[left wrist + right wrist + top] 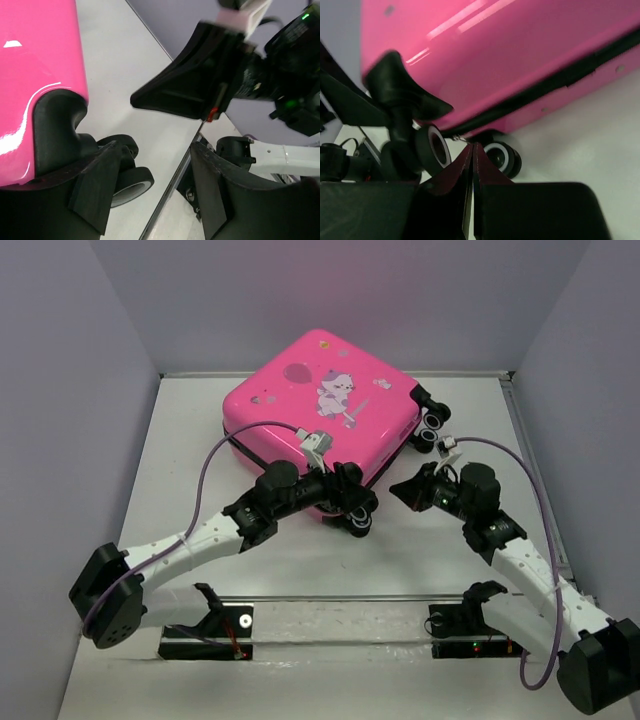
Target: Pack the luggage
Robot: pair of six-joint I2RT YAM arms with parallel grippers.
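The hot-pink luggage [320,405] lies flat and closed at the back middle of the table, cat print up. My left gripper [355,505] is open at its near corner. In the left wrist view [155,150] one black wheel [131,186] sits just inside the left finger [95,195], beside the pink shell [40,60]. My right gripper [402,488] is shut and points left at the same corner. In the right wrist view [472,147] its closed tips lie just below the black zipper trim [530,95], between two wheels [501,157]. A small metal zipper piece [456,138] hangs next to the tips, apart from them.
Two more wheels [432,425] stick out at the luggage's right corner. A metal rail [320,597] runs across the table near the arm bases. Grey walls close in the left, back and right. The right gripper's wedge [190,95] hangs close beside the left one.
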